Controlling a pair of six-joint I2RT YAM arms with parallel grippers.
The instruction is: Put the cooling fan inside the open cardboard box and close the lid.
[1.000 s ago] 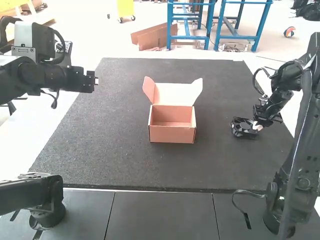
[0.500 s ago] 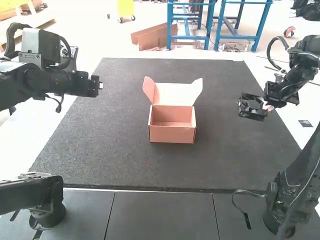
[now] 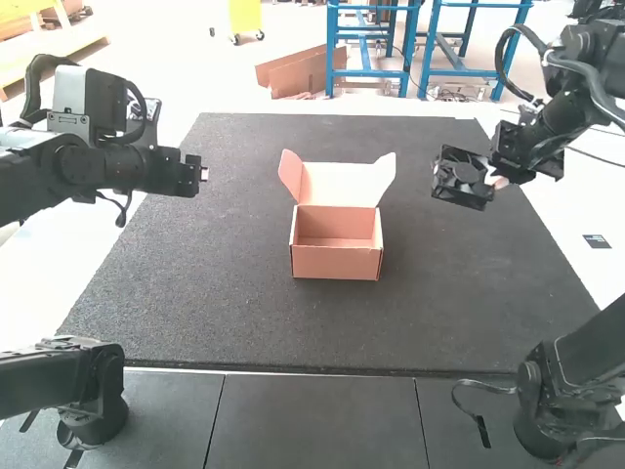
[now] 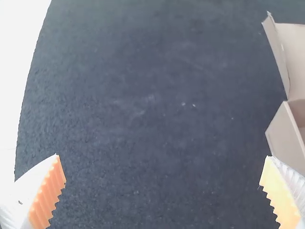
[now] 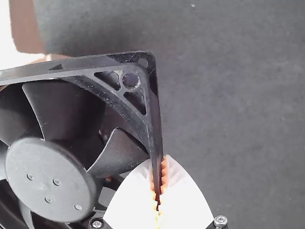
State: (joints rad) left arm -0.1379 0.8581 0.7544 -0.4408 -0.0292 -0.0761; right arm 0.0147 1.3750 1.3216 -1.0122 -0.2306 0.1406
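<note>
A small brown cardboard box [image 3: 336, 240] stands open in the middle of the black mat [image 3: 215, 264], its lid flap raised at the back. The black cooling fan [image 3: 463, 183] hangs in the air to the right of the box, above the mat. My right gripper [image 3: 496, 179] is shut on the fan's frame edge; the right wrist view shows the fan [image 5: 81, 152] close up with the orange pads [image 5: 158, 191] pinching its rim. My left gripper [image 3: 198, 175] hovers left of the box, open, its orange pads [image 4: 45, 191] wide apart over bare mat, with the box's corner [image 4: 285, 129] at the edge.
The mat's right edge [image 3: 547, 234] borders pale floor. Blue metal racks [image 3: 420, 44] and flat cardboard [image 3: 293, 70] stand beyond the mat's far edge. The arm bases [image 3: 68, 391] sit at the near edge.
The right gripper lifted the fan off the mat and carried it up and left towards the box. The left gripper edged slightly right towards the box.
</note>
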